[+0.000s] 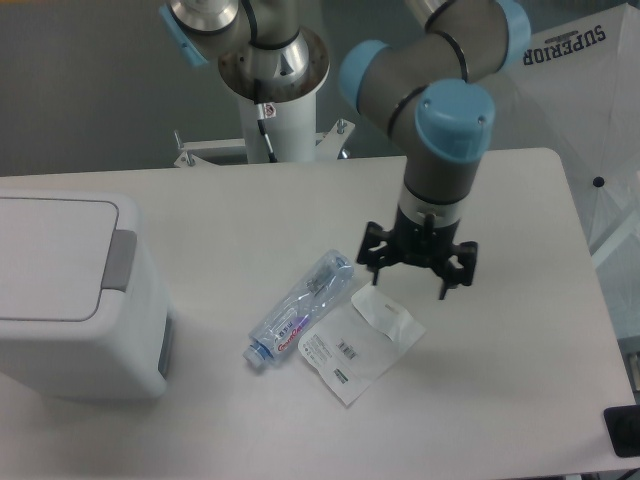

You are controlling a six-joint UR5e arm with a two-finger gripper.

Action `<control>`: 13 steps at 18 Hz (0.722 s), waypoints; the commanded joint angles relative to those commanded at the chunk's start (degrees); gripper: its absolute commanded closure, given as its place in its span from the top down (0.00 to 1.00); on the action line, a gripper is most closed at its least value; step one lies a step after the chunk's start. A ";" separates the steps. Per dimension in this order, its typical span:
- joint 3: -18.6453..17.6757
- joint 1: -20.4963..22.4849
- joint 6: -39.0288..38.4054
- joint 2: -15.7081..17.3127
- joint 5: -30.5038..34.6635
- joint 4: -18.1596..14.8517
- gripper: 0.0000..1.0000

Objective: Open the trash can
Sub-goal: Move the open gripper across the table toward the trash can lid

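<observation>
1. My gripper [418,272] hangs above the table [500,380], jaws spread wide, holding nothing.
2. The trash can [75,295] sits at the far left, lid flat.
3. A bottle [300,308] and bag [360,340] lie just beneath me.

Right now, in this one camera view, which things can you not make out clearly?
- Trash can: the left edge of the picture cuts off its left side; lid looks closed.
- Gripper: jaws look spread, but the view from above hides their height over the table.
- Plastic pouch: its label print is too small to read.
- Bottle: its label is too small to read.
- Black object: cut off at the right edge, unidentifiable.
</observation>
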 joint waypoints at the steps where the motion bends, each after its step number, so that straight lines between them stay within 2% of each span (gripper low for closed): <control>1: 0.18 -0.96 -1.94 0.35 -0.27 0.00 1.00; 3: 1.66 -3.34 -4.32 0.53 -1.67 -0.09 1.00; 6: 2.64 -5.10 -8.80 2.55 -5.01 0.00 1.00; 10: 2.99 -9.14 -9.60 4.40 -7.91 0.09 1.00; 13: 2.64 -10.29 -9.51 4.49 -10.02 1.31 1.00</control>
